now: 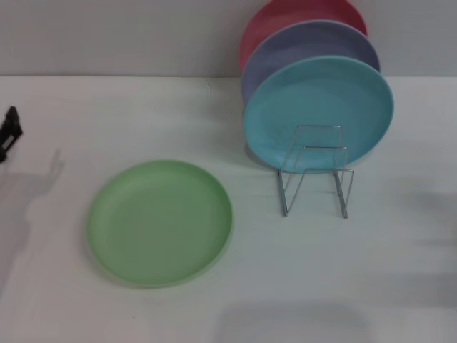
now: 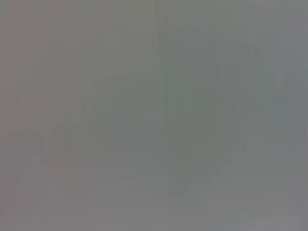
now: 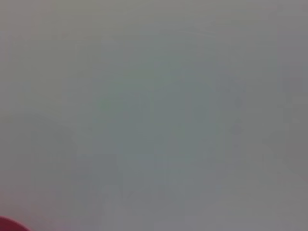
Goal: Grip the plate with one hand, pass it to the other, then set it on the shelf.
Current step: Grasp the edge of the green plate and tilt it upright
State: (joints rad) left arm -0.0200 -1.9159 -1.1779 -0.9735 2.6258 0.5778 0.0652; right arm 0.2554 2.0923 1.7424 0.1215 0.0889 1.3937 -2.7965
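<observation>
The light green plate (image 1: 159,222) lies flat on the white table, left of centre in the head view. The silver wire shelf (image 1: 315,171) stands to its right, its front loops bare. My left gripper (image 1: 8,133) shows only as a small black part at the far left edge, well away from the plate. My right gripper is out of view. The left wrist view shows only a blank grey surface.
A turquoise-blue plate (image 1: 318,113), a lavender plate (image 1: 307,44) and a red plate (image 1: 285,16) stand upright in the rear of the shelf. The table (image 1: 285,286) meets a wall at the back. A sliver of red (image 3: 9,225) shows in the right wrist view.
</observation>
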